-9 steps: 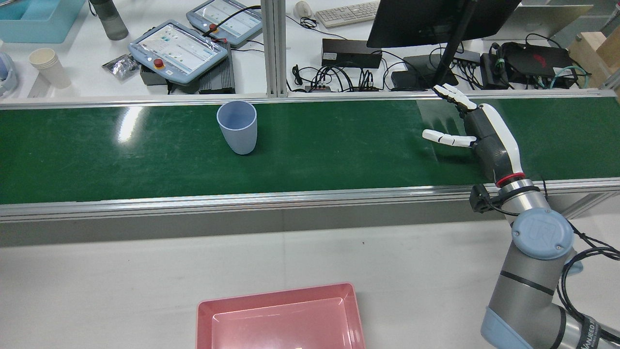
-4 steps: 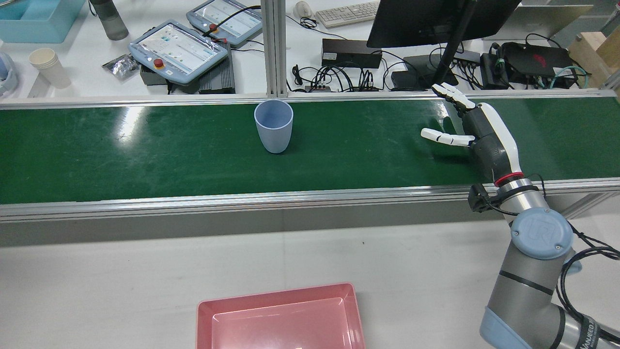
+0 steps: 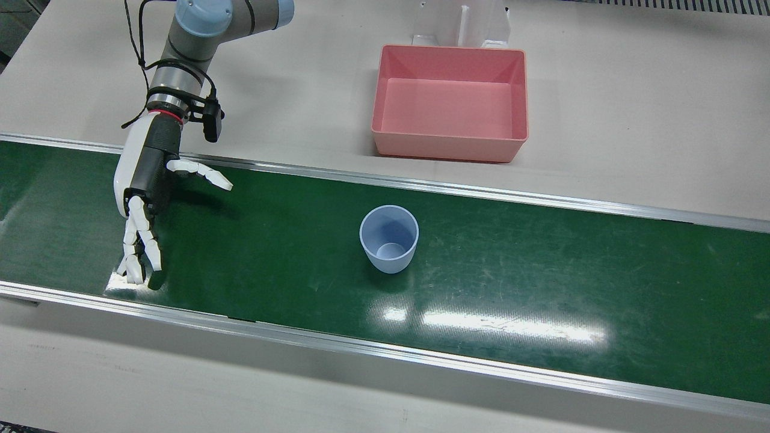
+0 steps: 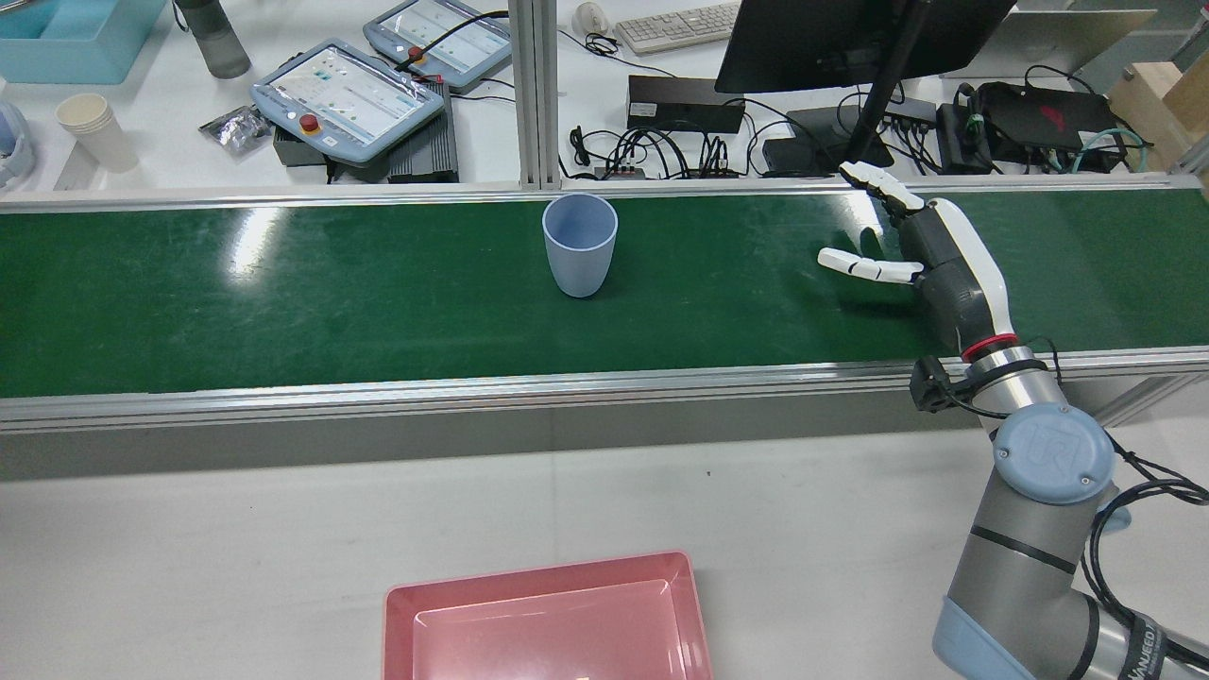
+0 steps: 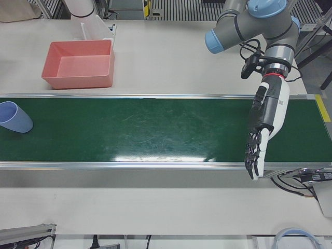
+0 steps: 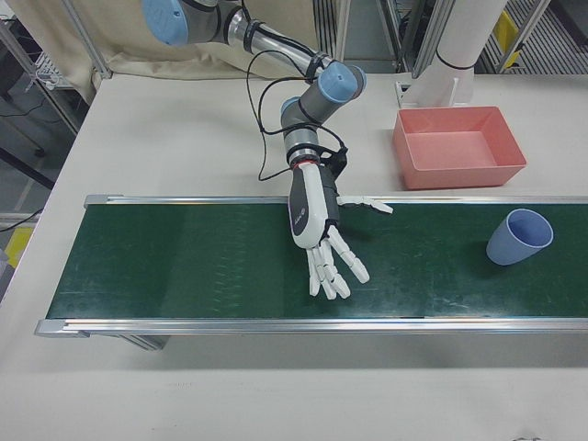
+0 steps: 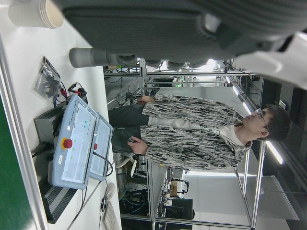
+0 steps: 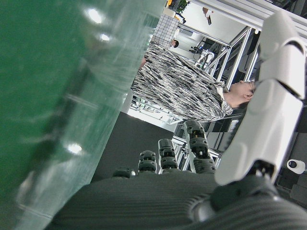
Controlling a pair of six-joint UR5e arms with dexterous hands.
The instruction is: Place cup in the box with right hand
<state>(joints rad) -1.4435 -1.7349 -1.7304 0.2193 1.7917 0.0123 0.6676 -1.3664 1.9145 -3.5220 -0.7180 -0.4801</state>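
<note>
A green conveyor belt [image 4: 283,302] runs across a pale table [image 4: 236,548], with a desk holding teach pendants [image 4: 345,94] and a monitor [image 4: 831,38] behind it. The blue cup [image 4: 579,244] stands upright mid-belt, well apart from the pink box [image 4: 548,619] on the table. The right hand [image 4: 930,260] hovers over the belt, fingers spread, holding nothing. The left hand [image 5: 264,122] hangs likewise splayed and empty.

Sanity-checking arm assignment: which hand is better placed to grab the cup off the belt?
Right. The right hand is open above the belt, with the upright cup on the stretch beside it. The left hand hangs much farther from the cup.
</note>
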